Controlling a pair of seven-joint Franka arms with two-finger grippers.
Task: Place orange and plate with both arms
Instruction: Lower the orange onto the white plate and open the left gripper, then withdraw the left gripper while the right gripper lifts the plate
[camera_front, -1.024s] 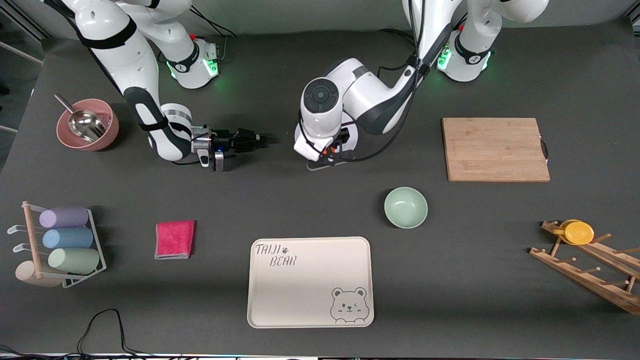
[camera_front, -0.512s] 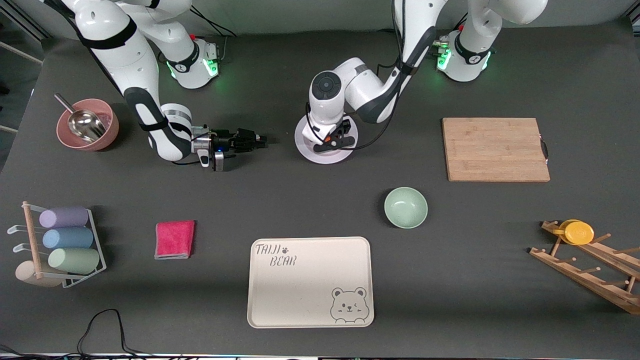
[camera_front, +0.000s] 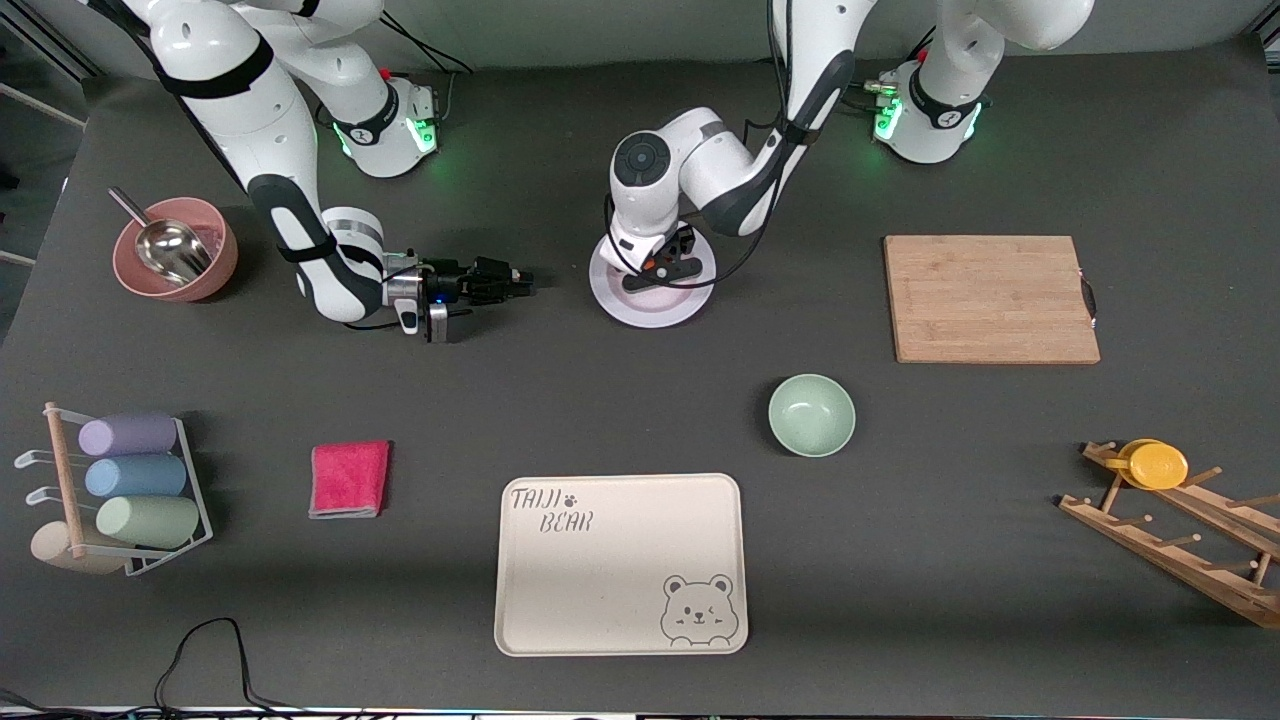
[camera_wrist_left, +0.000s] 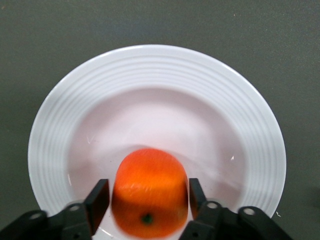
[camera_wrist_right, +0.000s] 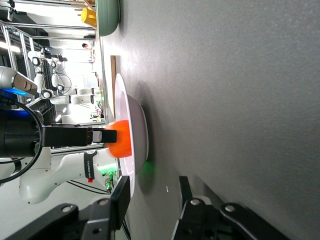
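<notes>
The white plate (camera_front: 652, 306) lies mid-table, toward the robots' bases. My left gripper (camera_front: 660, 268) hangs just over it, pointing down. Only a sliver of the orange (camera_front: 648, 267) shows under the hand in the front view. In the left wrist view the orange (camera_wrist_left: 150, 192) sits low in the plate (camera_wrist_left: 150, 75) between the parted fingers of the left gripper (camera_wrist_left: 147, 190), with a thin gap on each side. My right gripper (camera_front: 522, 280) lies low by the table, open and empty, beside the plate toward the right arm's end. The right wrist view shows the right gripper (camera_wrist_right: 153, 186) facing the plate (camera_wrist_right: 125, 115) and the orange (camera_wrist_right: 120, 142).
A mint-green bowl (camera_front: 811, 414) and a cream bear tray (camera_front: 620, 563) lie nearer the front camera. A wooden board (camera_front: 990, 298) and a rack with a yellow mug (camera_front: 1160, 466) are toward the left arm's end. A pink bowl with a scoop (camera_front: 175, 250), a red cloth (camera_front: 349, 478) and a cup rack (camera_front: 120, 490) are toward the right arm's end.
The left arm has shifted over the plate, uncovering more of it. Its fingers have parted from the orange. The right arm has stayed still.
</notes>
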